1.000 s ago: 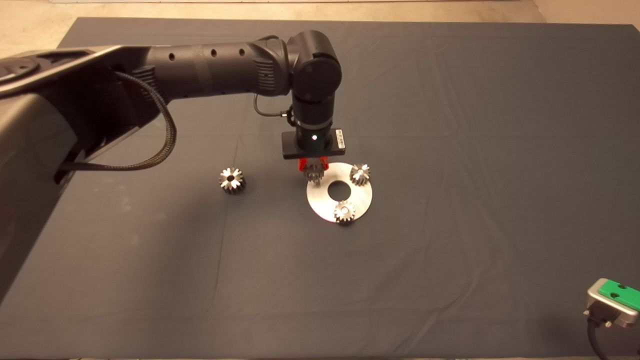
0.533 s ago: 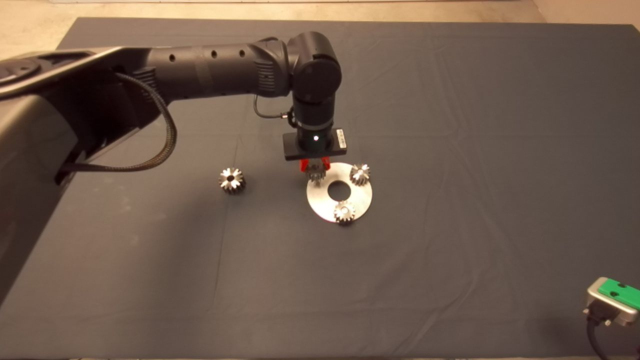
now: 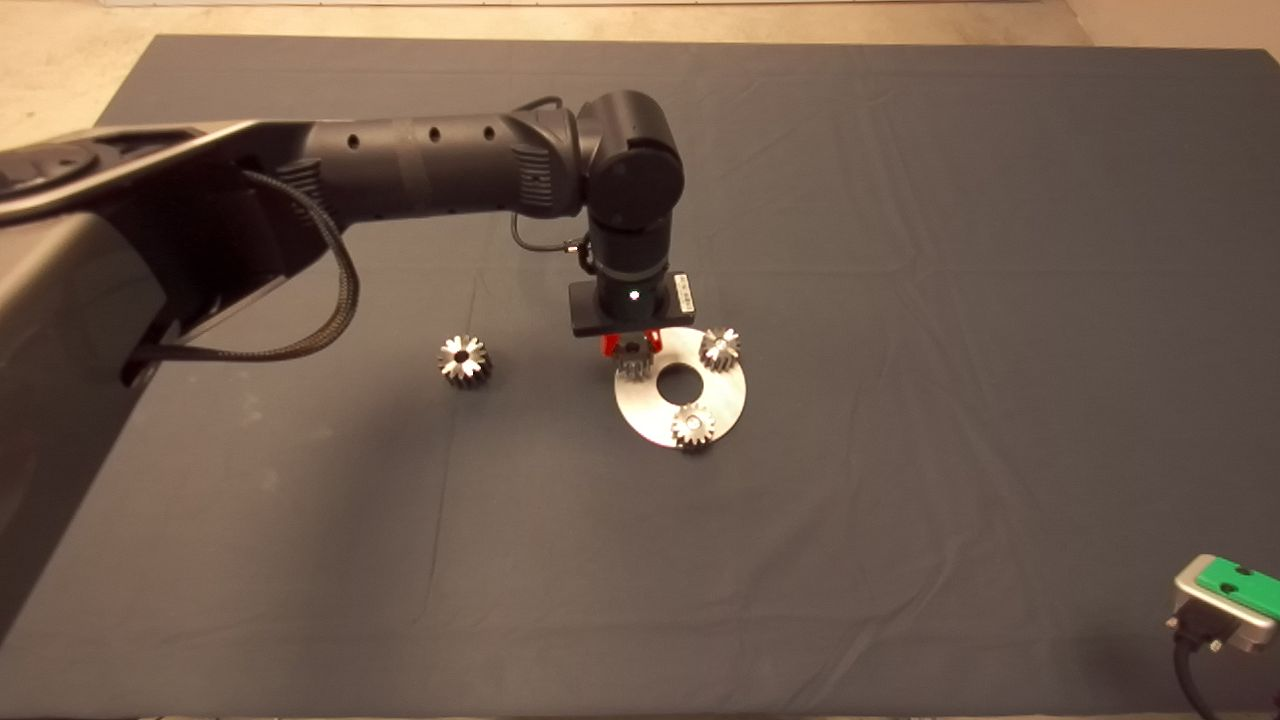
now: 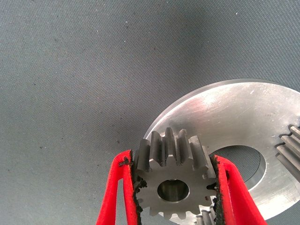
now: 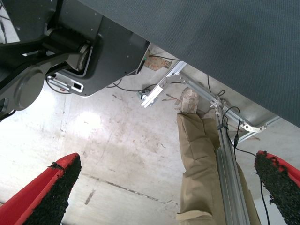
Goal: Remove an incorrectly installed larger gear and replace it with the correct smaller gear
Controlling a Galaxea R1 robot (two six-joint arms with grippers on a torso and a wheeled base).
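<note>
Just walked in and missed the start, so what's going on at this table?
The left gripper holds the smaller gear between its jaws, over the rim of the round steel plate, where two more gears already sit. The larger gear lies alone on the dark mat, left of the plate. The right gripper waits at the mat's lower right edge, jaws open.

Premises are presenting as a robotics lab or test workshop. A dark mat (image 3: 900, 300) is covering the tabletop, with steel gears (image 3: 463, 359) and a round steel plate (image 3: 650, 415) lying on it. Bare, stained concrete floor (image 5: 117, 154) is showing below. Aluminium framing (image 5: 229, 168) and loose cables (image 5: 234, 122) are running beneath the tabletop. A person's leg (image 5: 199, 164) is standing beside the frame.
</note>
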